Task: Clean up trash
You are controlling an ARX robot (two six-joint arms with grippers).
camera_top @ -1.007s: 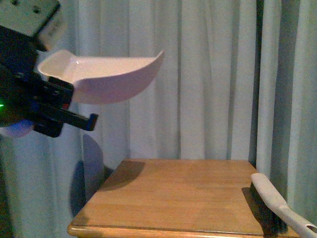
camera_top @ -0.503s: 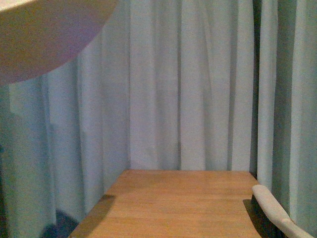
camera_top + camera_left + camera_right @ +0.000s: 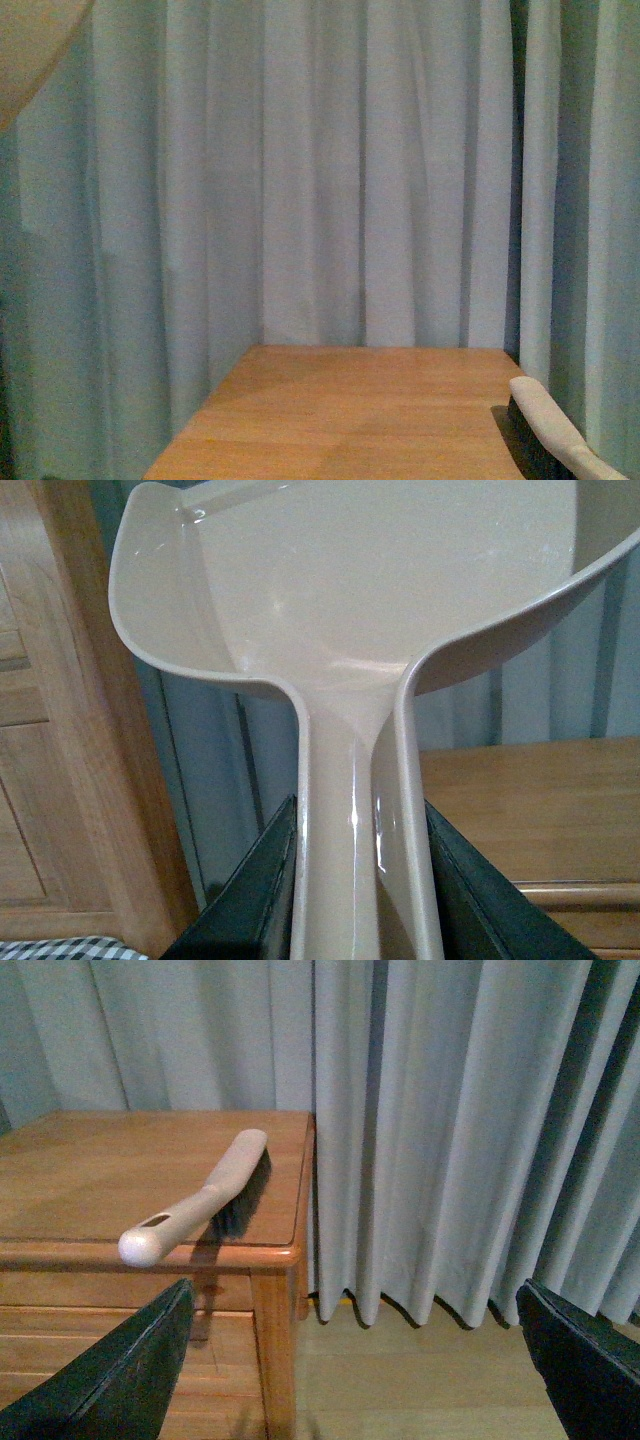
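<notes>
Left gripper (image 3: 356,880) pinched the pale pinkish plastic dustpan (image 3: 380,590) by its handle.
Right gripper (image 3: 350,1360) gaped empty; the glossy handle could slip, dropping the pan.

Dustpan (image 3: 340,630): one
Brush (image 3: 200,1205): one
Table (image 3: 350,400): one
Grippers: two, the left gripper (image 3: 360,860) and the right gripper (image 3: 352,1320)
Wooden cupboard (image 3: 40,730): one
Checked cloth (image 3: 60,948): one
Curtains (image 3: 350,170): too many folds to count
</notes>
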